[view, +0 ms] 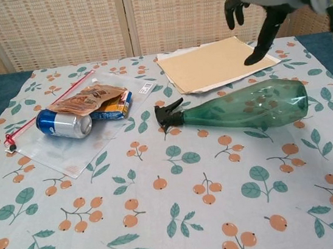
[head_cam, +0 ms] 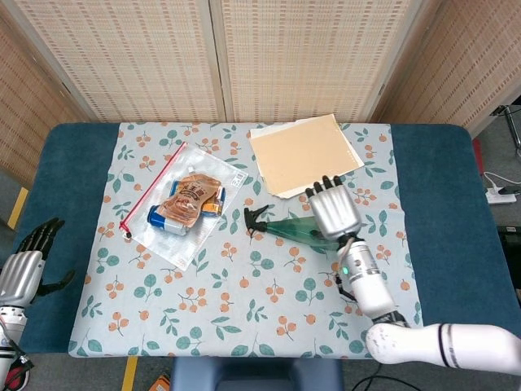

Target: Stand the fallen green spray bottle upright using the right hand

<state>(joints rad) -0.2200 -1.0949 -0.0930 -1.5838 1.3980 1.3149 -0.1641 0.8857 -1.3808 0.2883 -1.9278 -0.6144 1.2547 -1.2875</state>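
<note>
In the head view, your right hand (head_cam: 332, 214) hangs, fingers spread and holding nothing, over the green spray bottle (head_cam: 286, 228) lying on its side on the surface (head_cam: 244, 301), while your left hand (head_cam: 26, 269) sits open at the edge; in the chest view, that right hand (view: 261, 3) hovers above the bottle (view: 244, 108), not touching it.

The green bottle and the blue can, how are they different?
The green spray bottle is see-through and long, with a black nozzle; the blue can is solid metal, short and stubby. The bottle lies bare on the flowered tablecloth; the can sits on a clear zip bag with snack packets. Both lie on their sides, and no hand touches either.
</note>
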